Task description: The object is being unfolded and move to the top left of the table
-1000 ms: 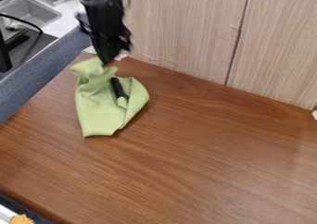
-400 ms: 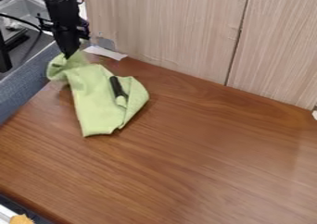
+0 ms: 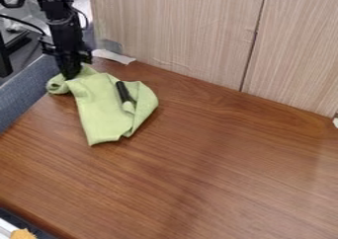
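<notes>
At the upper left of the camera view, the black gripper (image 3: 70, 75) hangs down with its tip at the upper end of the green cloth (image 3: 105, 112). The cloth lies on the left part of the wooden table (image 3: 218, 169), its upper left end bunched and curled near the table's corner, its lower end narrowing toward the viewer. A black, dark-handled object with a light green end (image 3: 124, 93) rests on the cloth's right side, where a fold turns over. How the fingertips stand is hidden against the cloth.
A pale wooden panel (image 3: 191, 35) runs along the table's back edge. A blue-grey padded edge (image 3: 26, 92) borders the left side, with a sink area beyond. A white strip (image 3: 112, 56) lies at the back corner.
The gripper has moved left, then lower. The cloth's upper end was drawn left and raised, and it now sits lower and flatter; the lower part has hardly moved.
</notes>
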You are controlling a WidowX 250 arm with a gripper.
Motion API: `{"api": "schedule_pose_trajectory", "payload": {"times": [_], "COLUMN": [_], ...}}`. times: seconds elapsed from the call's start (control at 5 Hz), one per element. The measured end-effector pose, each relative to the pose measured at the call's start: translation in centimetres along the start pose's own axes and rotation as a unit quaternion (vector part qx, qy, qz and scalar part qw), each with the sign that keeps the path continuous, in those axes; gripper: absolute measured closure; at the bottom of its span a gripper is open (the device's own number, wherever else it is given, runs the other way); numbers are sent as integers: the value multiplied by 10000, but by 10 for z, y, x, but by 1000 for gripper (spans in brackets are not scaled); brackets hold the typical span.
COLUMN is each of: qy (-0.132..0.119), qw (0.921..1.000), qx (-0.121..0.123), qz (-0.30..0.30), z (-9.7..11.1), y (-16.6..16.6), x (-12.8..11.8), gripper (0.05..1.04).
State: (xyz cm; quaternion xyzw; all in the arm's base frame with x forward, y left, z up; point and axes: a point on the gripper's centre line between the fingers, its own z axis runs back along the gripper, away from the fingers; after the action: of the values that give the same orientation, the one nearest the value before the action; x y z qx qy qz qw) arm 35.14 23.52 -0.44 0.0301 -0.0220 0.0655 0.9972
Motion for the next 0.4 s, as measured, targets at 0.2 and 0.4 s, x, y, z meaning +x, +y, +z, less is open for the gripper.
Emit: {"api": "schedule_pose_trajectory", "payload": {"times": [0.2, 0.4], "qy": [44, 111], "qw": [9999, 9998], "qx": [140, 148], "qz": [26, -11], "z": [0, -2], "y": [3, -1], "x": [-1, -4], "gripper": [860, 608]}}
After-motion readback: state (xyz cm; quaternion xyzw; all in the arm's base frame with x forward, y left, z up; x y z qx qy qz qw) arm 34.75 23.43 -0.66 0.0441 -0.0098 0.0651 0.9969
